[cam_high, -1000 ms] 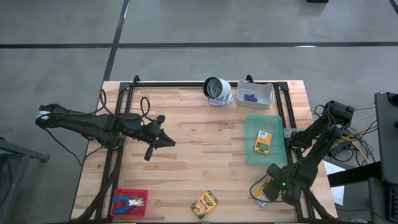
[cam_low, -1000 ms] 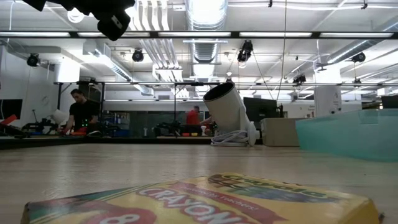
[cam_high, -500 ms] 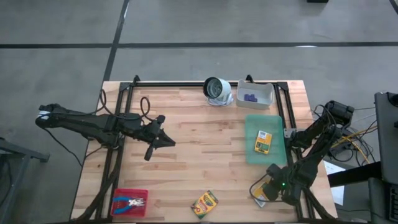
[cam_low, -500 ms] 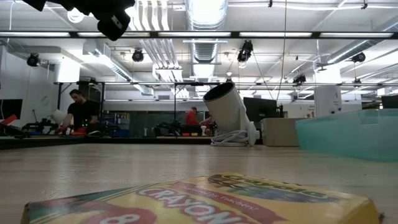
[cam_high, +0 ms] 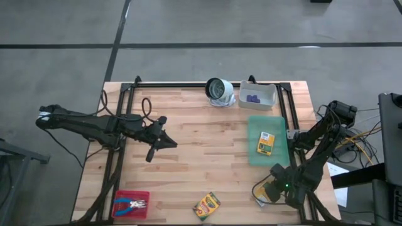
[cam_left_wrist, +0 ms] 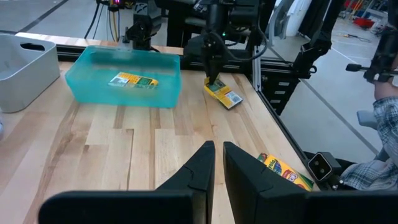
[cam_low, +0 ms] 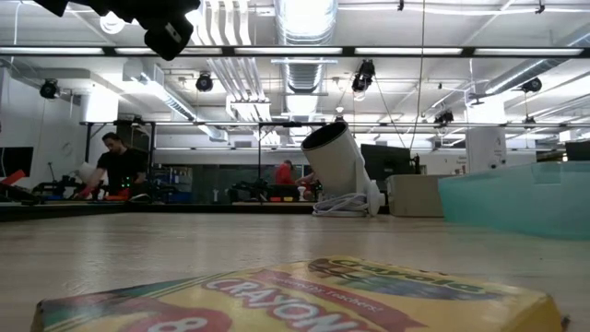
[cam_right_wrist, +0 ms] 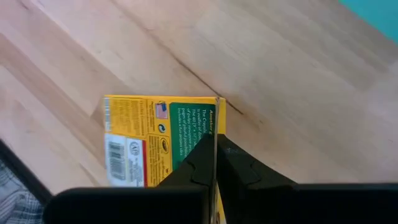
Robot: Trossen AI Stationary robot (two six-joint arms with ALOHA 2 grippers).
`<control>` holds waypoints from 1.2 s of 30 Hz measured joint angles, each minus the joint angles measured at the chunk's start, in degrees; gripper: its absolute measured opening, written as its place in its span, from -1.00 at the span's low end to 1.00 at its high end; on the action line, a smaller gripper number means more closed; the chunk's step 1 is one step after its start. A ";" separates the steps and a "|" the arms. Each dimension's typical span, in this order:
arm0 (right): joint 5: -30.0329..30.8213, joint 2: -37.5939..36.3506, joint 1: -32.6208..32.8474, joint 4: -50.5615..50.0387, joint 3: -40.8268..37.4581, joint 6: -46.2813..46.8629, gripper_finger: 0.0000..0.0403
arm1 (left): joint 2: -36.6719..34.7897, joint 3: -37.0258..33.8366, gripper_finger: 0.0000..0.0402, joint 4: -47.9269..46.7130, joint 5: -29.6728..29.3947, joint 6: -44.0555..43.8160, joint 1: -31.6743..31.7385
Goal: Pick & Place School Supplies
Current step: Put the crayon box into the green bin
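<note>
One crayon box (cam_right_wrist: 158, 143) is being lifted at the table's near right corner (cam_high: 260, 196), and my right gripper (cam_right_wrist: 216, 155) holds it by its edge, shut and pointing steeply down. A second crayon box (cam_high: 266, 143) lies in the green bin (cam_high: 251, 157). A third crayon box (cam_high: 206, 205) lies on the wood by the near edge. Tiny purple pieces (cam_high: 253, 98) sit in the white bin (cam_high: 271, 94). The blue-handled tool (cam_high: 130, 203) lies in the red tray (cam_high: 119, 194). My left gripper (cam_left_wrist: 217, 168) hovers over the table's left half, fingers nearly together, holding nothing. My right gripper holds the crayon box from above, slanting steeply down, with its shut fingertips (cam_right_wrist: 202, 149) over the box's edge near one corner (cam_right_wrist: 219, 109). The box is coming up off the wood (cam_left_wrist: 222, 94).
A white-grey round object (cam_high: 219, 91) stands at the far edge beside the white bin. Black frame rails (cam_high: 120, 125) run along the table's sides. Bare wood lies between my two arms. People show in the room behind the table in the low view.
</note>
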 joint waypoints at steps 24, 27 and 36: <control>12.83 -0.13 -6.11 -46.77 27.48 0.47 -0.96 | 0.00 0.00 -0.82 0.02 0.00 0.00 0.00; 13.66 -0.13 -7.56 -52.00 30.41 0.51 -0.96 | 0.00 0.00 -0.82 0.00 0.00 0.00 0.01; 13.89 -4.45 -12.61 -53.22 31.73 -2.42 -0.96 | 0.00 0.00 -0.82 0.00 -0.01 0.00 0.00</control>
